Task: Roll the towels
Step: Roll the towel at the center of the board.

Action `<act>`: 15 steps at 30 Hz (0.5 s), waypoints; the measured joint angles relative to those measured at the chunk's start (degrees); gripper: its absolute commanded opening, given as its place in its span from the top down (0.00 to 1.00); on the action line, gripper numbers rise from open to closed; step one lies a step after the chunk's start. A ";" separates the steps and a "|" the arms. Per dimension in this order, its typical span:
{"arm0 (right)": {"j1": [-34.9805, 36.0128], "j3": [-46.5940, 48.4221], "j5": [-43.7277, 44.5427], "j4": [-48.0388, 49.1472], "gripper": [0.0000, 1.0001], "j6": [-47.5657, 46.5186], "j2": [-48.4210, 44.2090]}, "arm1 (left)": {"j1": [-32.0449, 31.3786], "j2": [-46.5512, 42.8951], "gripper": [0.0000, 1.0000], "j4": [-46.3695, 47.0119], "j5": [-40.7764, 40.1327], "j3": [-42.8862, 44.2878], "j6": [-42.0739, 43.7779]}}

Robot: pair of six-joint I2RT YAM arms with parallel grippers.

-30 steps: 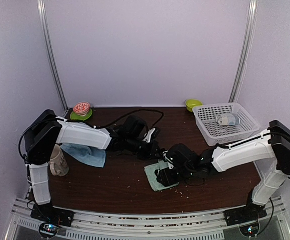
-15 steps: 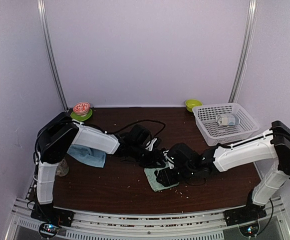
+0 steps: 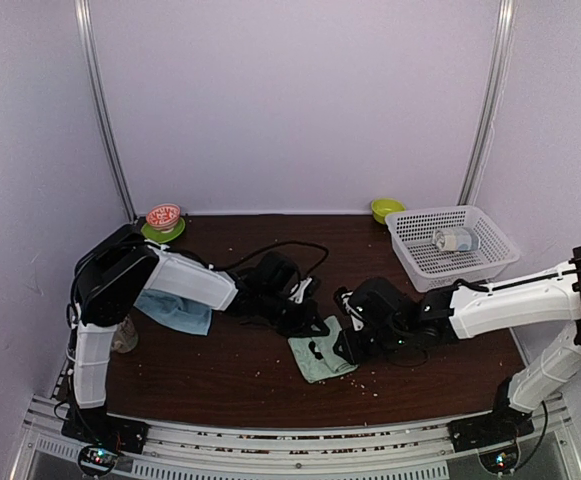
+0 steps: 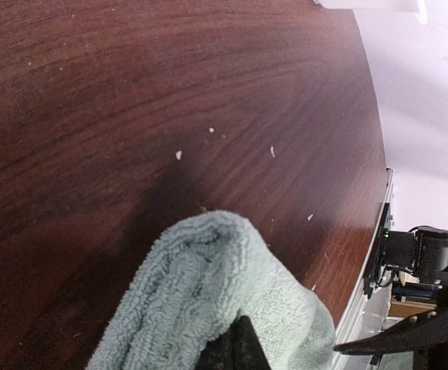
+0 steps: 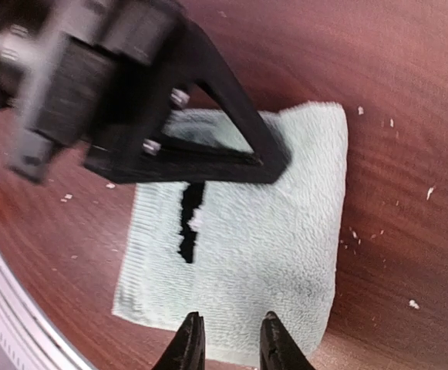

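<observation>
Right gripper point(image 3: 347, 343) backed off toward 3 o'clock, jaws narrow, empty. Left gripper point(image 3: 315, 322) pinches sage-green towel point(image 3: 318, 362) at its 12 o'clock edge.

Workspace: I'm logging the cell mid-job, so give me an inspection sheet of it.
Surface: dark wooden table, crumbs scattered.
Job's things: sage-green towel partly folded over, far edge lifted; blue towel crumpled at left, not rolled.
Clutter: mug, bowl on green plate, small green bowl, basket holding a clear container.
Grippers: left gripper shut on the towel's edge; right gripper open over the opposite edge.
Cables: black cable looped on the table.
Surroundings: pale walls, metal uprights, rail in front.
</observation>
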 measured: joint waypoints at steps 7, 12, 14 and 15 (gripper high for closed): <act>1.05 0.81 -0.07 -1.95 0.76 0.24 6.14 | 0.04 -0.24 1.00 2.05 0.24 -1.53 0.00; 1.25 4.02 0.15 -4.83 0.67 0.61 9.03 | 0.11 -0.72 1.00 3.76 0.22 -3.23 0.02; 1.31 4.98 0.15 -5.95 0.57 0.63 9.60 | 0.11 -1.11 1.00 4.66 0.22 -4.24 0.04; 1.31 5.44 0.15 -6.49 0.50 0.44 9.73 | 0.11 -1.33 1.00 5.07 0.22 -4.72 0.04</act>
